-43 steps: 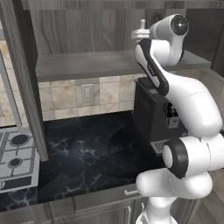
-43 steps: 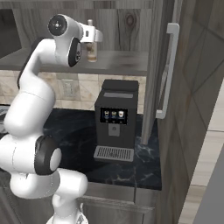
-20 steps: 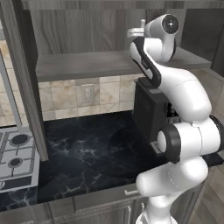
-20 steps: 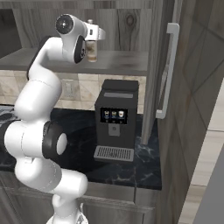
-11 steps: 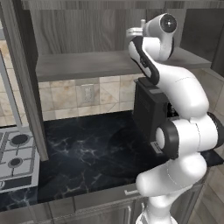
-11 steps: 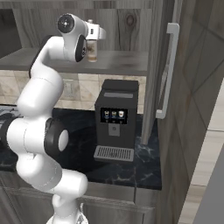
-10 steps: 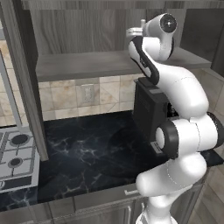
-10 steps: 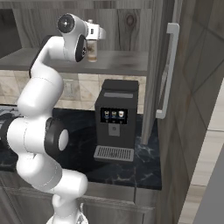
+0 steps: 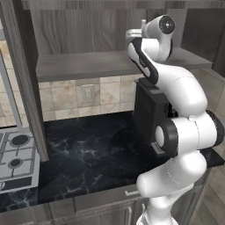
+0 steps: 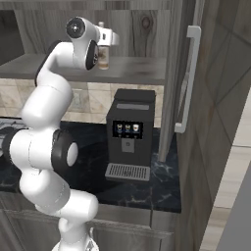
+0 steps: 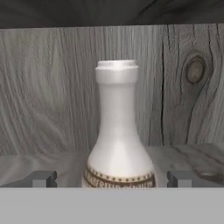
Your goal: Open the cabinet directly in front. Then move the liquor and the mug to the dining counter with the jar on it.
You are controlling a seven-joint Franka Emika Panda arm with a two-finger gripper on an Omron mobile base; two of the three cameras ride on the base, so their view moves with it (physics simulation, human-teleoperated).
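At far left of the left base view I see the gas hob on the black counter, with the open cabinet shelf above the tiled wall. Moving right, the arm reaches up to shelf height, and the gripper sits level with the liquor. From the hand view, the bottle stands upright on the shelf, centred between the two fingertips, which stand wide apart on either side of its body without touching it. Wood-grain back panel lies just behind the bottle. From the right base view, the liquor shows just right of the wrist. Below it, the coffee machine stands on the counter. Further right, the open cabinet door with its silver bar handle hangs edge-on.
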